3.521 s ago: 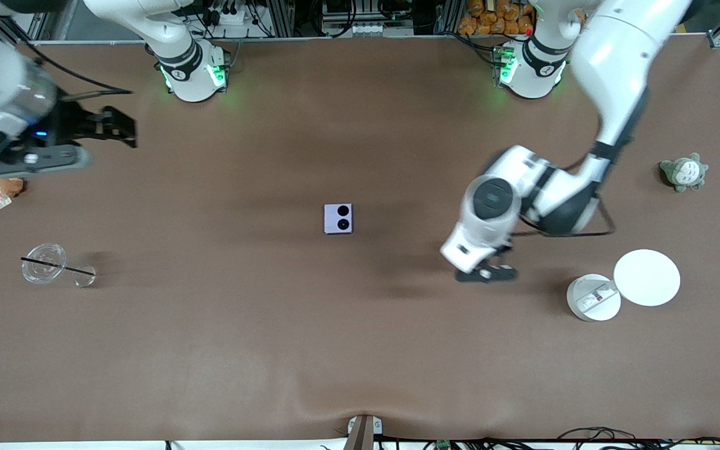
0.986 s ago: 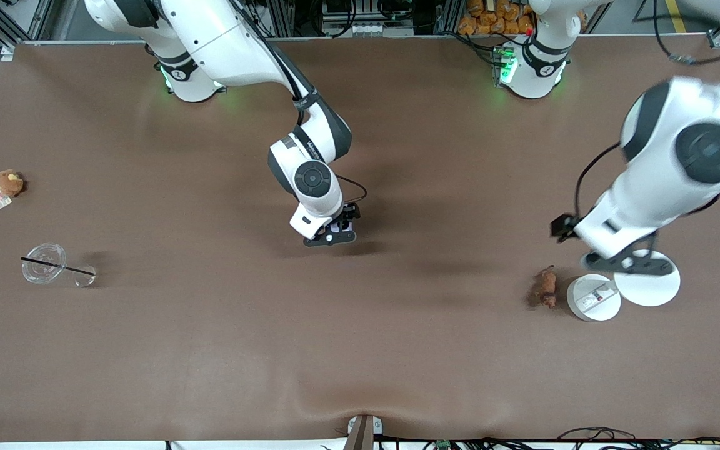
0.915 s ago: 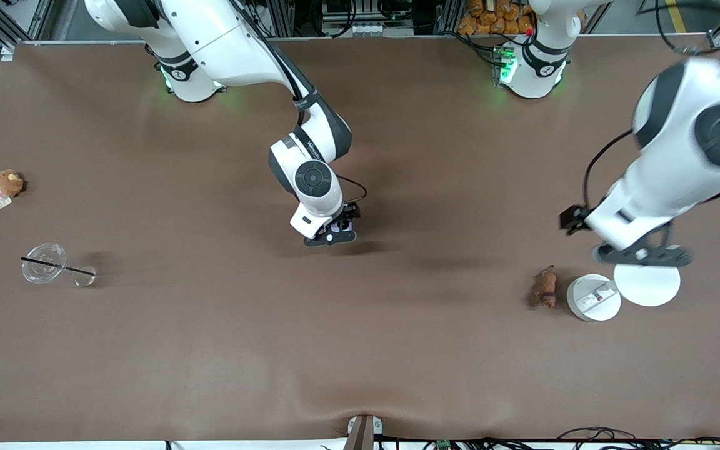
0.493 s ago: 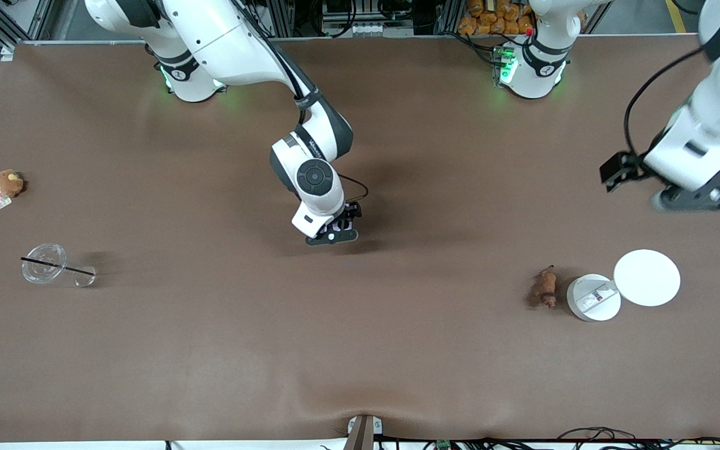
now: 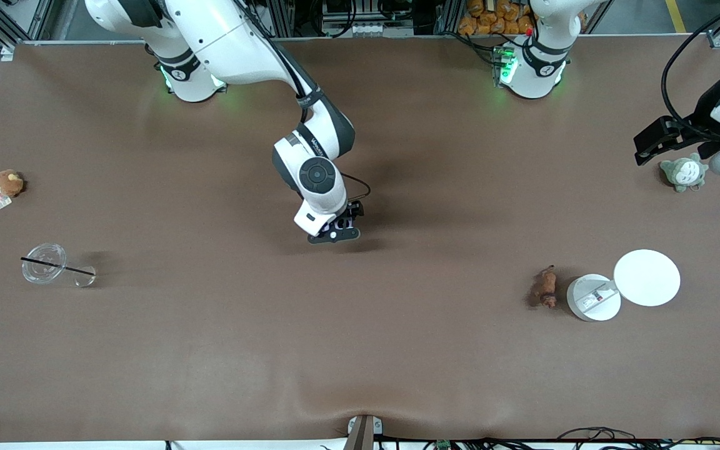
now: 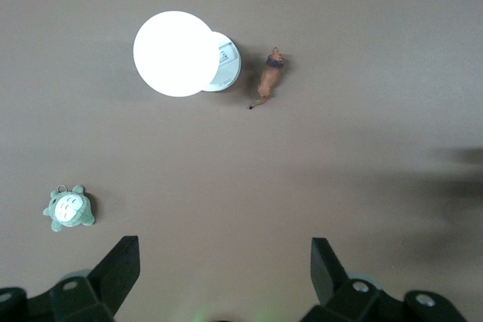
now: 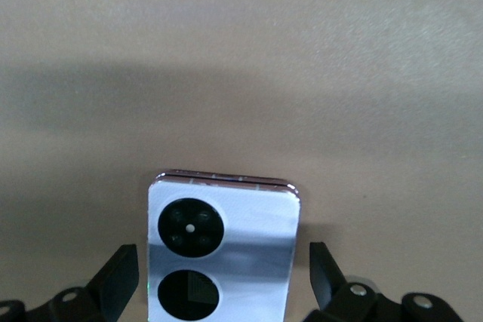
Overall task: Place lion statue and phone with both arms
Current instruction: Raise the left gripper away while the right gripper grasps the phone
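Observation:
The phone (image 7: 223, 254), pale lavender with two black camera circles, lies flat at the table's middle. My right gripper (image 7: 223, 275) is low over it, open, with one finger on each side of the phone and a gap at both. In the front view the right gripper (image 5: 335, 229) covers most of the phone (image 5: 343, 219). The lion statue (image 5: 546, 287), small and reddish-brown, lies on the table beside a white disc; it also shows in the left wrist view (image 6: 269, 81). My left gripper (image 5: 652, 142) is high in the air near the grey-white plush, open and empty (image 6: 223, 262).
Two overlapping white discs (image 5: 647, 277) (image 6: 175, 53) lie next to the lion. A grey-white plush toy (image 5: 684, 172) (image 6: 69, 210) sits at the left arm's end. A brown plush toy (image 5: 7, 182) and a clear cup with a straw (image 5: 43, 263) are at the right arm's end.
My left arm has risen and swung away from the lion toward its own end of the table. The lion stays on the table. My right gripper has come over and down to the phone.

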Tool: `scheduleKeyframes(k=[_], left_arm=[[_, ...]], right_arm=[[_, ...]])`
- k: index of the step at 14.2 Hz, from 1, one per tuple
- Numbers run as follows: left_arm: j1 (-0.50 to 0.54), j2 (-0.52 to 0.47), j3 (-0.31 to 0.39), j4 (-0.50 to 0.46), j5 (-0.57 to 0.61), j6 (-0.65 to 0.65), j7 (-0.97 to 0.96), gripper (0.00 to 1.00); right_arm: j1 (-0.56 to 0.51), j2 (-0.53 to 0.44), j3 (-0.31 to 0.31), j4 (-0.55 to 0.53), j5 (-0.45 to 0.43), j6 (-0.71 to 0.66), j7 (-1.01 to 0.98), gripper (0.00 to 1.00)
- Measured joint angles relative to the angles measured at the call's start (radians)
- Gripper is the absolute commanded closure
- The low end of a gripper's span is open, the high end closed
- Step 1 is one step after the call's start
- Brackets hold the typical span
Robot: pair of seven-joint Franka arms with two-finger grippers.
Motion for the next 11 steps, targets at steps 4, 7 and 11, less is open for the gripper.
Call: scheduleKeyframes(k=[4, 7, 11], left_arm=[[-0.029, -0.008, 0.056, -0.001, -0.017, 0.0, 0.002, 0.0], [-0.263, -0.062, 0.347, -0.052, -0.073, -0.006, 0.017, 0.0], [-0.418, -0.176, 0.503, -0.197, -0.1, -0.008, 0.027, 0.0]], right_arm=[[0.009, 0.019, 0.0, 0.0, 0.0, 0.015, 0.004, 0.27], [0.012, 0.016, -0.001, 0.002, 0.0, 0.014, 0.004, 1.0], [0.011, 0.016, -0.011, 0.035, 0.0, -0.055, 0.006, 1.0]])
